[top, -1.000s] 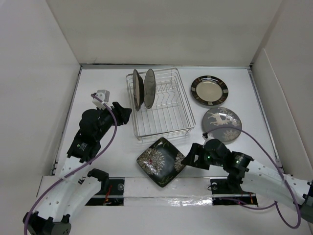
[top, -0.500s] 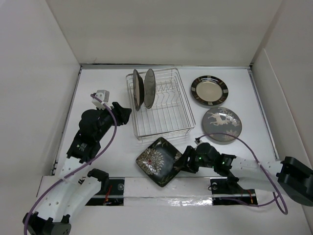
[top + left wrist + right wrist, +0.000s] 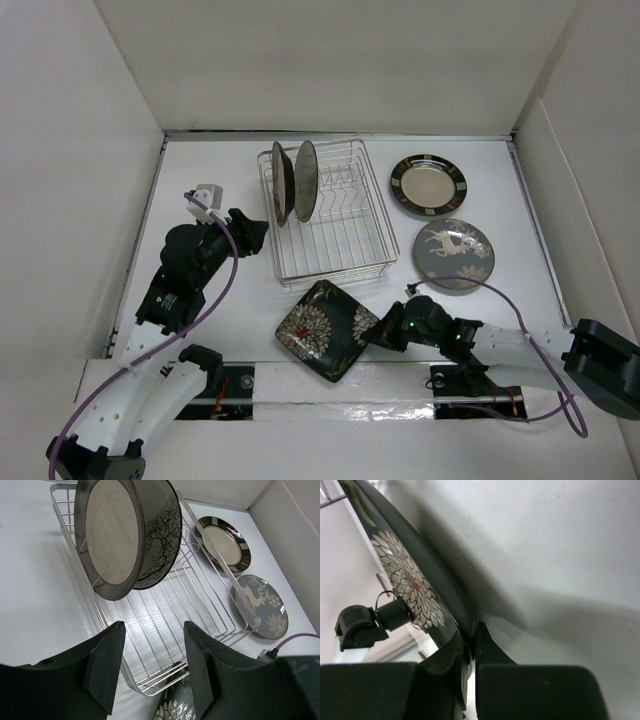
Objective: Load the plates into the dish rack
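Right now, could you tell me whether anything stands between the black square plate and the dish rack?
Nothing visible lies between them; only the near wall of the dish rack must be cleared. The right gripper is shut on the edge of the black square plate. Two round plates occupy the rack's left end.

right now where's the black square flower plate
In the top view the black square plate sits at the table's near edge, just in front of the dish rack. The right gripper is shut on its right rim.
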`<action>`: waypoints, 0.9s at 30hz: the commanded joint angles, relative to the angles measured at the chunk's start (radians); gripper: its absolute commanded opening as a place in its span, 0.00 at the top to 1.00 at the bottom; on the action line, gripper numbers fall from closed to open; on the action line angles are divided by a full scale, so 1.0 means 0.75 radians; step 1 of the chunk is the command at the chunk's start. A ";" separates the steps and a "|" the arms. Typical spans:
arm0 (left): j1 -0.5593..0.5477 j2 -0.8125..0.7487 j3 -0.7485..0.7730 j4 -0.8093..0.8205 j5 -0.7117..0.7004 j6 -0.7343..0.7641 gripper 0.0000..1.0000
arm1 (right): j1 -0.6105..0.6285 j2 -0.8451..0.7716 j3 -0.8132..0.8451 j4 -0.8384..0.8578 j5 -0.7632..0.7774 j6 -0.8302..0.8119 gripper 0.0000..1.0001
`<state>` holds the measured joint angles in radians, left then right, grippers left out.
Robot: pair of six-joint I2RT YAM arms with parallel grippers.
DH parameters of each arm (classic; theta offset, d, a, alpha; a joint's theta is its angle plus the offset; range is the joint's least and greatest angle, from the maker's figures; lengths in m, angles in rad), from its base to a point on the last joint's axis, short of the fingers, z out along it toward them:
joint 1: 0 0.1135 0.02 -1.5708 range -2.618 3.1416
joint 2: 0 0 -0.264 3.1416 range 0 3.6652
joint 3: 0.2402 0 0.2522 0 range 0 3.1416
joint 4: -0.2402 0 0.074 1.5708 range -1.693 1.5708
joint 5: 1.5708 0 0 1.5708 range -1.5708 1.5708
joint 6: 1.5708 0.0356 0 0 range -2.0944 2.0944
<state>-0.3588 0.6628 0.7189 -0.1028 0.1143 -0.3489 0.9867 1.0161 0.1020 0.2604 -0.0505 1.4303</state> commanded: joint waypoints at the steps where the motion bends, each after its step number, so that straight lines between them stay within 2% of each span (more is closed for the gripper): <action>1: -0.006 -0.021 0.013 0.039 -0.001 0.013 0.53 | 0.020 -0.017 -0.044 -0.155 0.121 -0.056 1.00; 4: -0.006 -0.027 0.011 0.039 -0.011 0.011 0.53 | 0.020 -0.072 -0.020 -0.224 0.084 -0.119 1.00; 8: -0.006 -0.025 0.015 0.037 -0.013 0.013 0.53 | 0.047 -0.148 0.129 -0.461 -0.061 -0.307 1.00; 11: -0.006 -0.027 0.029 0.027 -0.044 0.023 0.53 | 0.120 -0.191 0.356 -0.657 -0.090 -0.491 1.00; 14: -0.006 -0.033 0.050 -0.002 -0.128 0.036 0.54 | 0.204 -0.224 0.575 -0.750 -0.088 -0.637 1.00; 15: -0.006 -0.047 0.050 -0.006 -0.207 0.036 0.54 | 0.216 -0.230 0.618 -0.758 -0.090 -0.692 1.00; 18: -0.006 -0.076 0.056 -0.006 -0.291 0.030 0.54 | 0.235 -0.238 0.741 -0.713 -0.123 -0.753 1.00; 22: -0.006 -0.088 0.056 -0.014 -0.324 0.025 0.54 | 0.235 -0.267 0.825 -0.552 -0.164 -0.821 1.00; 25: -0.006 -0.076 0.056 -0.018 -0.355 0.019 0.54 | 0.235 -0.263 0.966 -0.517 -0.094 -0.915 1.00; 27: -0.006 -0.060 0.062 -0.031 -0.347 0.015 0.55 | 0.176 -0.263 1.048 -0.468 -0.019 -0.976 1.00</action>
<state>-0.3588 0.6117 0.7200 -0.1349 -0.1154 -0.3412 1.1519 0.8577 0.7242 -0.3553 -0.1005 0.7712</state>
